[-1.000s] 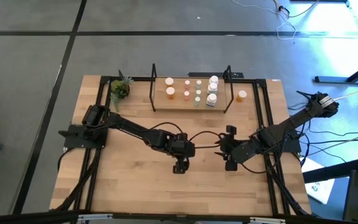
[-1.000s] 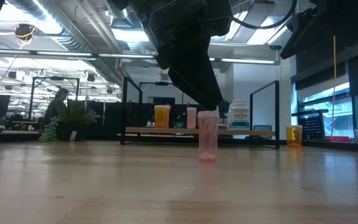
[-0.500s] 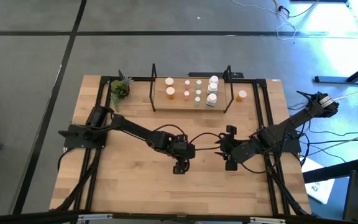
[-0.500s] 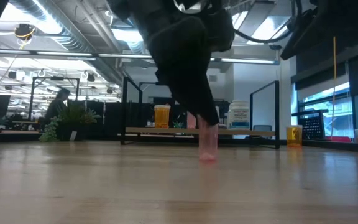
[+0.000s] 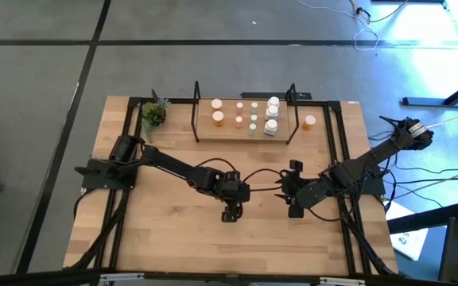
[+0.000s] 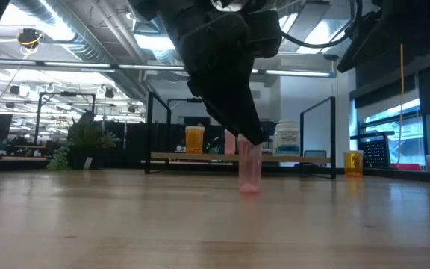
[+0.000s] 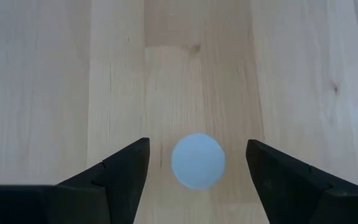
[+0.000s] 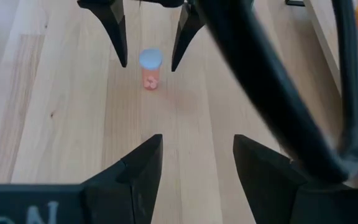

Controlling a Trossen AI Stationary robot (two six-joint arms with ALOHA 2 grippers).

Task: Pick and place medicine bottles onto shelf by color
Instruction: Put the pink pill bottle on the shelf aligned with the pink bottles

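Light-wood desk (image 5: 173,230), shelf (image 5: 245,127) at the far edge holding sorted bottles: left hand (image 7: 197,163) hangs spread around an upright pink bottle (image 8: 150,68) mid-desk, not yet pinching; next, probably close and lift; right hand (image 8: 197,158) waits nearby, spread and empty.

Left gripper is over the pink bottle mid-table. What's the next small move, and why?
Probably close the left gripper on the pink bottle. Its fingers stand open on either side of the white cap, apart from it, and the bottle stands upright on the table.
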